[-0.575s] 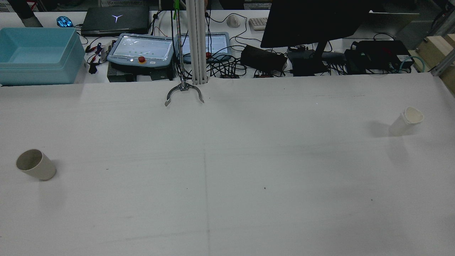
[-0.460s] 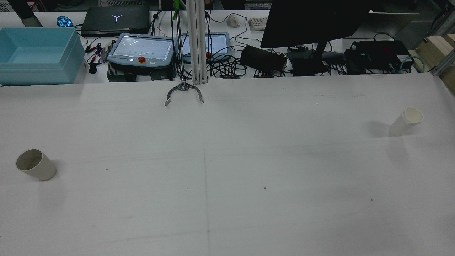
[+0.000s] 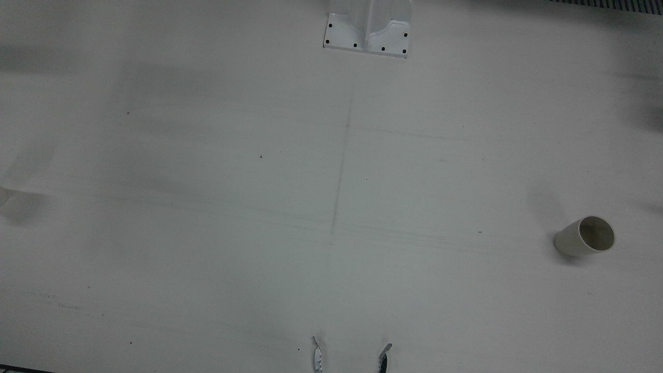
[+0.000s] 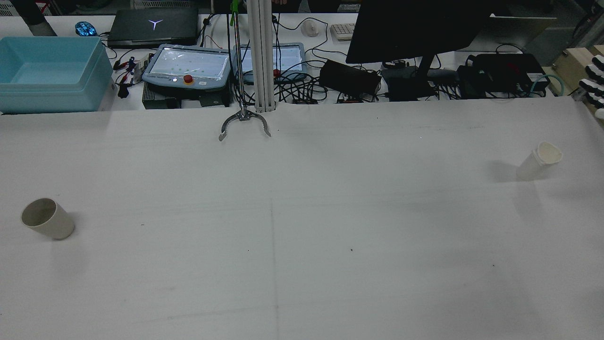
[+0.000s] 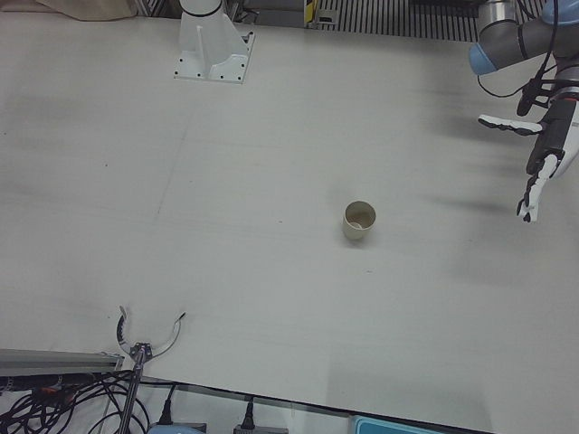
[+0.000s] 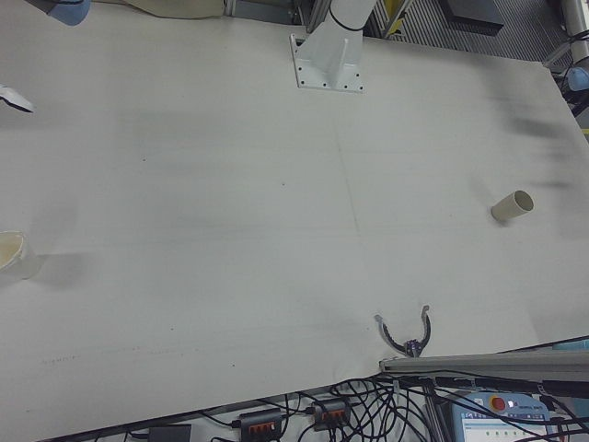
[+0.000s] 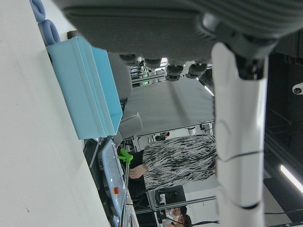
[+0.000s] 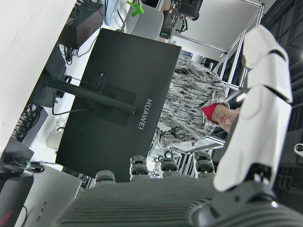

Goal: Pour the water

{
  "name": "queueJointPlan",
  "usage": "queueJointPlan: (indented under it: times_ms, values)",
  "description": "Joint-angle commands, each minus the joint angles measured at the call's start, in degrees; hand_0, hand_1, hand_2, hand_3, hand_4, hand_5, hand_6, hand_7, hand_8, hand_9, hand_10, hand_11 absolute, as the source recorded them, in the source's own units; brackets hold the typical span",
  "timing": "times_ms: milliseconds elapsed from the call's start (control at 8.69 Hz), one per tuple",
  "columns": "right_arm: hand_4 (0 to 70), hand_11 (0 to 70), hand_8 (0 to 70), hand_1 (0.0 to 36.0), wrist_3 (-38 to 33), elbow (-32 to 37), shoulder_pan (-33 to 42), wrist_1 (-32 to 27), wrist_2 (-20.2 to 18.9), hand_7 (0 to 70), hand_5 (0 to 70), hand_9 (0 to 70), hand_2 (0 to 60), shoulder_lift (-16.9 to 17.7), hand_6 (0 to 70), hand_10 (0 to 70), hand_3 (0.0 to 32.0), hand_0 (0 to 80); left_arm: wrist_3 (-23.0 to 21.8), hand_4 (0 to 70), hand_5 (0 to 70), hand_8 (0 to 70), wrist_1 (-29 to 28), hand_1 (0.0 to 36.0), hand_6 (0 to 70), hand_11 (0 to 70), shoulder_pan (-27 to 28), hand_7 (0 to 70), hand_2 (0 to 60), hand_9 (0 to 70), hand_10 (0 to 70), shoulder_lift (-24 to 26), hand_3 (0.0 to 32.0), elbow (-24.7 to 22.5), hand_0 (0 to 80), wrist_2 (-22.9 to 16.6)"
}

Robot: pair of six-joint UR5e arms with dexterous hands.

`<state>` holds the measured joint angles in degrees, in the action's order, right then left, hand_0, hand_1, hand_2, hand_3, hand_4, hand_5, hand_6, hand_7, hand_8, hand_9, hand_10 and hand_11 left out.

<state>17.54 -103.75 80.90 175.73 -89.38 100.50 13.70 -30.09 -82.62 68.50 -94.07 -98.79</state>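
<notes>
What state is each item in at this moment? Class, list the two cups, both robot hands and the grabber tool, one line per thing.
Beige cup: upright on the table, apparently empty, untouched.
White cup: upright on the table, contents not visible, untouched.
Left hand: open, fingers spread, above the table, holding nothing.
Right hand: only fingertips show at the table's edge, apparently holding nothing.
Grabber tool: claws open, resting on the table's far edge.

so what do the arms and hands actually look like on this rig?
The left hand has white shell fingers over black joints, and its arm is grey with a light-blue joint cap and a black cable running down to the wrist. The right hand shows only black-and-white fingertips at the frame edge. Hand cameras show grey ribbed palms.
</notes>
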Motion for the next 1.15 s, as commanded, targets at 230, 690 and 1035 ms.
queueJointPlan:
  times_ms: [230,690,1035]
  values:
    - [0.0,0.0,4.7,22.1,2.05,-1.72,-4.87,0.22,0.43,10.2,7.4,6.1,21.5,-0.04,15.1,0.0,0.0,50.4,5.84,18.5,0.0,1.7,-9.53,13.9,9.5,9.1,4.57,6.4,0.0,0.0,4.9,2.41,0.0,14.75,53.9,5.59]
    - [0.0,0.0,3.6,21.8,2.67,-1.72,-5.32,0.75,0.43,10.0,7.1,4.3,20.5,-0.04,14.7,0.0,0.0,50.5,7.66,21.1,0.0,1.4,-10.69,6.7,9.4,5.8,14.21,7.2,0.0,0.0,3.2,8.67,0.0,19.63,48.3,10.96]
    - [0.0,0.0,1.8,22.1,2.76,-1.63,-5.41,0.93,0.52,9.6,6.8,1.7,19.9,0.05,14.0,0.0,0.0,50.8,10.28,17.4,0.0,3.1,-8.67,28.9,10.5,6.8,18.46,8.4,2.6,0.2,2.5,12.00,0.0,19.45,75.7,11.52]
